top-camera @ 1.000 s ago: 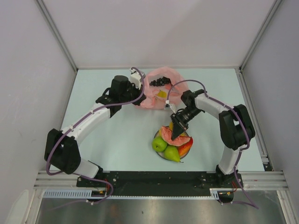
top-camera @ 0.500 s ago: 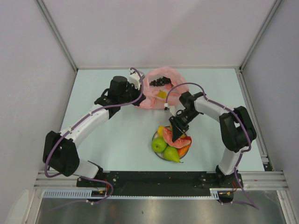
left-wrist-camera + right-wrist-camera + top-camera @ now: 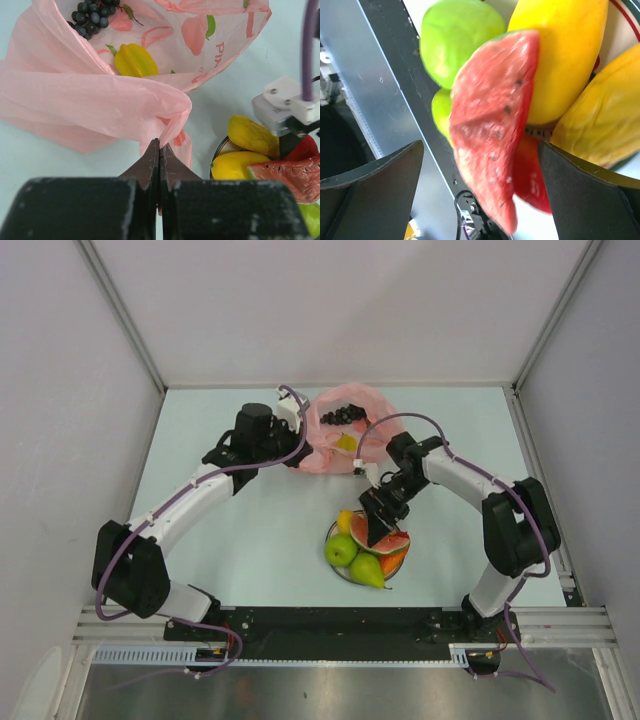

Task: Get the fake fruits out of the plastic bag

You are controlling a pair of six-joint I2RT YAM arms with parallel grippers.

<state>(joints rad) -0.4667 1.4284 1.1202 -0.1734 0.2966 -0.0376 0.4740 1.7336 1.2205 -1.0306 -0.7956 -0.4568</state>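
Note:
The pink plastic bag [image 3: 345, 430] lies at the back of the table with a dark grape bunch [image 3: 92, 15] and a yellow fruit [image 3: 135, 60] inside it. My left gripper [image 3: 160, 146] is shut on a gathered fold of the bag's near edge. A white plate [image 3: 393, 573] holds a green apple [image 3: 340, 550], a green pear [image 3: 366, 571], yellow mangoes [image 3: 252, 135] and a red watermelon slice [image 3: 495, 135]. My right gripper [image 3: 480, 145] hangs just over the plate, open wide. The slice rests on the pile between its fingers, with a gap on each side.
Grey walls enclose the table on three sides. The black base rail [image 3: 330, 625] and a metal ledge run along the near edge, just in front of the plate. Both arms' purple cables [image 3: 400, 420] loop over the bag area.
My right gripper has opened and let go of the watermelon slice, which now lies on the plate's fruits. The gripper drew back slightly toward the bag. The left arm has not moved.

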